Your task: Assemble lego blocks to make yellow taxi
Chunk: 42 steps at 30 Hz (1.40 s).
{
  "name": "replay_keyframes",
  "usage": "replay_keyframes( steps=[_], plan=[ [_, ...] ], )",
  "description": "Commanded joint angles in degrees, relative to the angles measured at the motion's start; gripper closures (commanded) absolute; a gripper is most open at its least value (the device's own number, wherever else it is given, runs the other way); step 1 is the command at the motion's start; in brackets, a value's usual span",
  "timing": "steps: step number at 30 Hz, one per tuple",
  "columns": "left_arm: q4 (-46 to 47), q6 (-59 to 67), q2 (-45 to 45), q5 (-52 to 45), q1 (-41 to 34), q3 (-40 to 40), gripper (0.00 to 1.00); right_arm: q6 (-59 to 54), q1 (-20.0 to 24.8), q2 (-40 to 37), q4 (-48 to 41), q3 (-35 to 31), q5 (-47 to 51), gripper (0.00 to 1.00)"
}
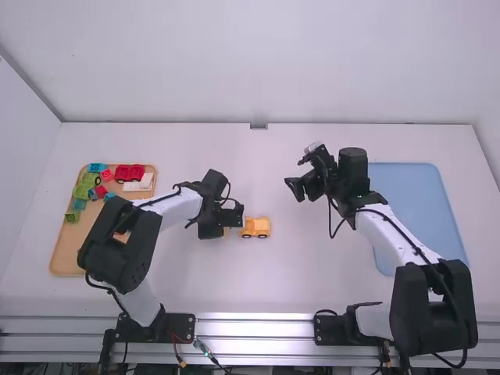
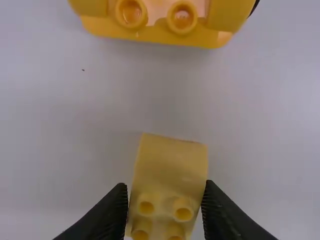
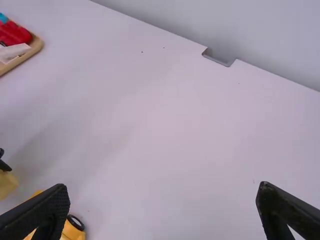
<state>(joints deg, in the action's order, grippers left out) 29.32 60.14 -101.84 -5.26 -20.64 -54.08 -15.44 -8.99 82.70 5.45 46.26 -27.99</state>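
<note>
Yellow taxi (image 1: 255, 226): on table (image 1: 273, 285), near left gripper (image 1: 228, 222), jaws pinching yellow block (image 2: 171, 162). Right gripper (image 1: 295, 173): jaws spread. Left arm (image 1: 129, 242) overhangs tan tray (image 1: 61, 254).

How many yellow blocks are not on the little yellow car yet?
1. The loose yellow block is held by the left gripper, near the yellow car on the table. More might be hidden behind the left arm.

the left arm (image 1: 125, 246) leans inward, its claw (image 1: 228, 219) angled down with the fingers partly closed, a gap between them. the right arm (image 1: 394, 238) slants inward too, its claw (image 1: 295, 173) spread wide open.
</note>
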Motion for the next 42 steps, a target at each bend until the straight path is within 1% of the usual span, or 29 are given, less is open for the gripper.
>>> replay_keyframes(
  steps=[1, 6, 10, 13, 16, 20, 23, 24, 25, 27, 28, 32, 34, 35, 38, 39, 42],
  plan=[
    [0.37, -0.79, -0.37, 0.17, 0.04, 1.03, 0.62, 0.22, -0.04, -1.42, 0.11, -0.70, -0.52, 0.01],
    [-0.39, -6.21, -0.37, 0.37, 0.11, 0.96, 0.63, 0.22, -0.04, -1.42, 0.15, -0.70, -0.52, 0.01],
    [-0.96, -12.63, -0.37, 0.37, -0.15, 0.96, 0.59, 0.20, 0.00, -1.42, 0.20, -0.70, -0.52, 0.01],
    [-1.05, -21.92, -0.37, 0.31, -0.33, 0.96, 0.72, 0.17, 0.02, -1.42, 0.61, -0.70, -0.50, 0.01],
    [0.50, -30.08, -0.37, 0.31, -0.31, 0.96, 0.75, 0.22, 0.00, -1.42, 1.33, -0.70, -0.52, 0.01],
    [1.46, -35.76, -0.37, 0.11, -0.33, 0.87, 0.74, -0.13, 0.02, -1.42, 2.45, -0.70, -0.50, 0.01],
    [1.57, -46.10, -0.37, 0.31, -0.33, -0.02, 0.78, -0.85, 0.02, -1.42, 3.41, -0.70, -0.52, 0.01],
    [1.60, -46.56, -0.37, 0.28, -0.33, -0.07, 0.78, -0.87, 0.00, -1.42, 3.48, -0.70, -0.52, 0.01],
    [1.70, -50.29, -0.37, 0.13, -0.31, -0.44, 0.78, -0.90, 0.00, -1.42, 3.61, -0.70, -0.52, 0.01],
    [1.46, -57.16, -0.37, 0.15, -0.31, -1.22, 0.90, -1.11, 0.02, -1.42, 3.76, -0.70, -0.52, 0.01],
    [1.46, -59.67, -0.37, 0.15, -0.31, -1.53, 0.98, -1.33, 0.00, -1.42, 3.76, -0.70, -0.55, 0.01],
    [0.98, -73.94, -0.37, 0.17, -0.31, -3.02, 0.98, -1.33, 0.02, -1.42, 3.56, -0.70, -0.55, 0.01],
    [-0.98, -81.50, -0.37, 0.35, -0.31, -3.04, 0.98, -1.31, 0.02, -1.42, 3.45, -0.70, -0.52, 0.01],
    [-1.44, -82.64, -0.37, 0.35, -0.31, -2.97, 0.98, -1.31, 0.02, -1.42, 3.41, -0.70, -0.52, 0.01],
    [-6.23, -94.05, -0.37, 0.35, -0.26, -2.19, 0.98, -1.31, 0.02, -1.42, 3.30, -0.70, -0.50, 0.01],
    [-6.75, -95.19, -0.37, 0.37, -0.28, -2.08, 0.98, -1.31, 0.02, -1.42, 3.28, -0.70, -0.50, 0.01],
    [-8.50, -108.17, -0.37, 0.20, -0.31, -1.73, 0.98, -1.29, 0.02, -1.42, 3.15, -0.70, -0.52, 0.01]
  ],
)
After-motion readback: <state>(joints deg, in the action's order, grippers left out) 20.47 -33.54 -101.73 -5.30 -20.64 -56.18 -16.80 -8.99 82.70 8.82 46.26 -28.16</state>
